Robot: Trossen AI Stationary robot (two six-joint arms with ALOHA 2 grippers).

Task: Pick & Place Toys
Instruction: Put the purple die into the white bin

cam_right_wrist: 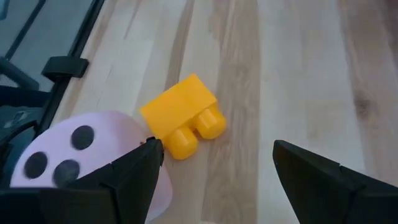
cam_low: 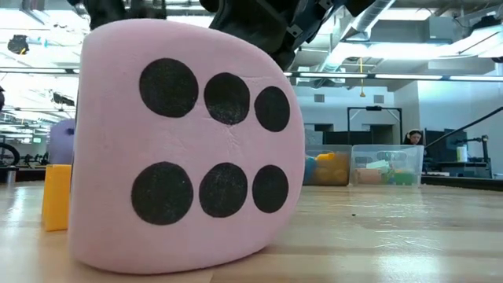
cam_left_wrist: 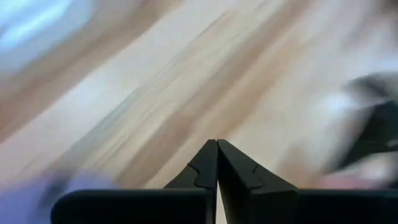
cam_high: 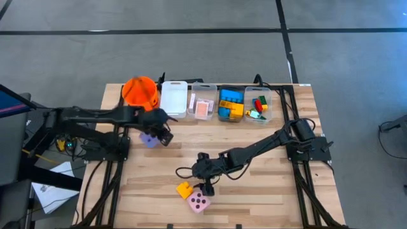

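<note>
The right gripper point(cam_high: 205, 182), fingers apart, hangs just above the yellow brick point(cam_high: 184, 189) beside the pink die point(cam_high: 198, 202), while the left gripper point(cam_high: 164, 137), fingers together, is on the move farther off by the purple die point(cam_high: 148, 139).

On the table point(cam_high: 254, 184) there were two soft dice, one pink point(cam_high: 199, 203), one purple point(cam_high: 148, 140); one loose yellow brick point(cam_high: 184, 189); one orange bucket point(cam_high: 140, 91); four bins point(cam_high: 173, 98) in a row.

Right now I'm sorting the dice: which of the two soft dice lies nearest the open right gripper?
The pink die, beside the yellow brick just under the right gripper. The purple die sits across the table by the left gripper.
</note>
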